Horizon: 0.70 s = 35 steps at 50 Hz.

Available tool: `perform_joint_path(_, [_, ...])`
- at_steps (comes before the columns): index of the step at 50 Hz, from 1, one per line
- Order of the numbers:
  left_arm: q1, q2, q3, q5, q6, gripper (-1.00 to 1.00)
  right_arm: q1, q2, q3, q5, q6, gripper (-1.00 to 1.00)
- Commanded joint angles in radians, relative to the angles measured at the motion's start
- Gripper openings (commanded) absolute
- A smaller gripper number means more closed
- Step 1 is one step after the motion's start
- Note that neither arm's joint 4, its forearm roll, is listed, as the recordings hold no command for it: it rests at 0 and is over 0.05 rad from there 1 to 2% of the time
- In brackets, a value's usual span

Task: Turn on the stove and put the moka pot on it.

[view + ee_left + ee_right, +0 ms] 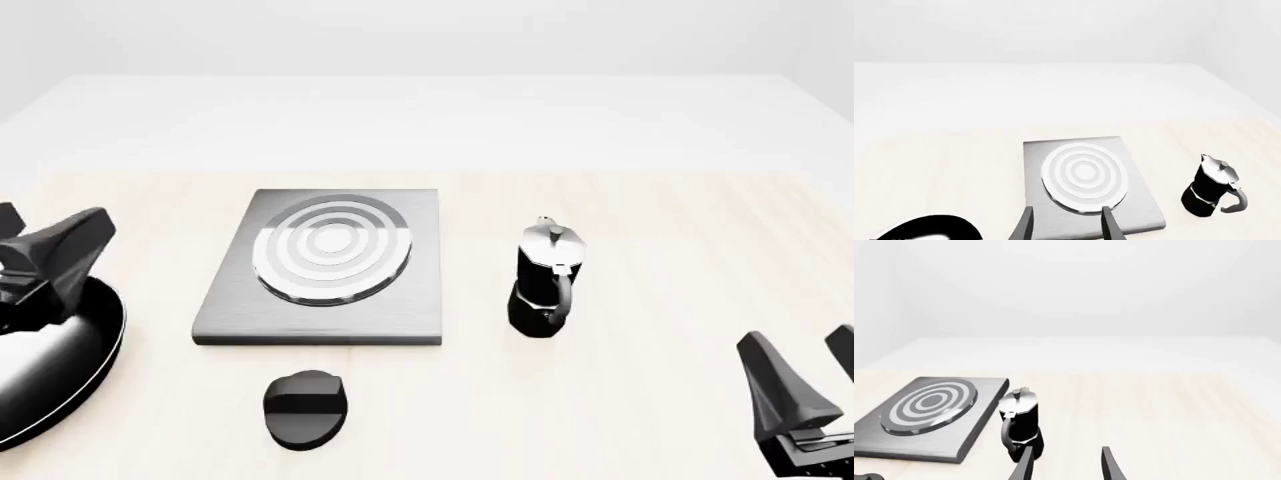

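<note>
The stove (pixel 424 285) is a flat grey slab with a ringed burner (pixel 331 248), left of the table's middle. Its black oval knob (pixel 307 407) lies apart, in front of the slab. The moka pot (pixel 545 280) stands upright on the table just right of the stove, handle toward me. My left gripper (pixel 54 222) is open and empty at the far left, above the pan. My right gripper (pixel 801 340) is open and empty at the near right, well short of the pot. The left wrist view shows the stove (pixel 1141 200) and pot (pixel 1211 187) beyond the gripper (pixel 1069 220). The right wrist view shows the pot (pixel 1021 422) just ahead of the gripper (pixel 1067 462).
A glossy black frying pan (pixel 40 370) sits at the near left, under my left gripper; it also shows in the left wrist view (pixel 927 227). The light wooden tabletop (pixel 667 220) stretches right of the pot.
</note>
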Motion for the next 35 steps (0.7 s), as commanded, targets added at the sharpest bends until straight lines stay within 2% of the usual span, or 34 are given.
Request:
perform_joint_path(1, [0.08,-0.297,0.123,-0.018,0.055,1.0,0.016,0.0,-0.001,-0.026,-0.008,1.0])
perform_joint_path(3, [0.118,-0.342,0.156,-0.021,0.074,1.0,0.02,0.0,-0.009,-0.028,-0.011,1.0])
perform_joint_path(6, [0.129,-0.439,0.2,-0.031,0.117,1.0,0.023,0.0,-0.026,-0.021,-0.015,1.0])
perform_joint_path(9, [0.117,-0.44,0.225,-0.097,0.1,1.0,0.03,0.0,-0.039,-0.015,-0.019,1.0])
perform_joint_path(12, [0.119,-0.44,0.278,-0.196,0.166,1.0,0.042,0.0,-0.063,-0.005,-0.028,1.0])
perform_joint_path(17, [0.124,-0.44,0.351,-0.261,0.167,1.0,0.054,0.0,-0.096,0.006,-0.038,1.0])
perform_joint_path(19, [0.12,-0.44,0.386,-0.307,0.195,1.0,0.061,0.0,-0.104,0.01,-0.042,1.0])
perform_joint_path(24, [0.144,-0.44,0.475,-0.386,0.162,1.0,0.1,0.0,-0.121,0.018,-0.056,1.0])
perform_joint_path(27, [0.156,-0.44,0.48,-0.372,0.164,1.0,0.114,0.001,-0.124,0.02,-0.064,1.0])
perform_joint_path(30, [0.175,-0.44,0.48,-0.336,0.116,1.0,0.152,0.015,-0.131,0.019,-0.094,1.0])
perform_joint_path(35, [0.181,-0.44,0.48,-0.317,0.119,1.0,0.187,0.138,-0.132,-0.061,-0.123,1.0])
